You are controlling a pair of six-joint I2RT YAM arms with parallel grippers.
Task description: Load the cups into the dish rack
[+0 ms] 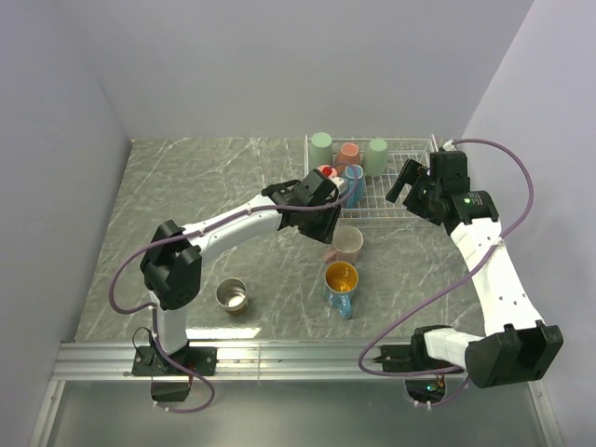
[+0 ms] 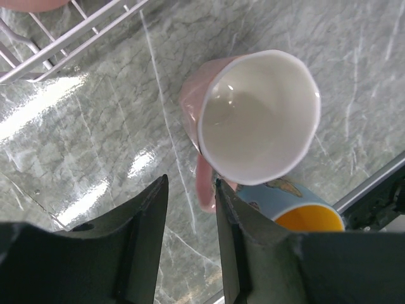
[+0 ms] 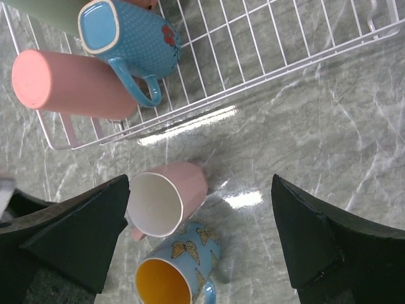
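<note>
The white wire dish rack (image 1: 410,207) stands at the back right. It holds two mint green cups (image 1: 321,146) (image 1: 376,155), a brown cup (image 1: 348,155), a blue mug (image 1: 355,182) and a salmon pink cup (image 3: 69,85) standing upside down. A pale pink mug (image 1: 346,244), a blue mug with an orange inside (image 1: 340,282) and a steel cup (image 1: 232,296) stand on the table. My left gripper (image 1: 321,209) hangs open and empty over the pale pink mug (image 2: 253,117), whose handle (image 2: 204,183) sits beside its right finger. My right gripper (image 1: 406,182) is wide open and empty above the rack's front edge.
The grey marble table (image 1: 205,196) ends at a metal rail (image 1: 279,358) along the near side. Walls close in at the back and both sides. The pale pink mug (image 3: 168,199) and the butterfly mug (image 3: 180,266) touch each other just in front of the rack (image 3: 285,38).
</note>
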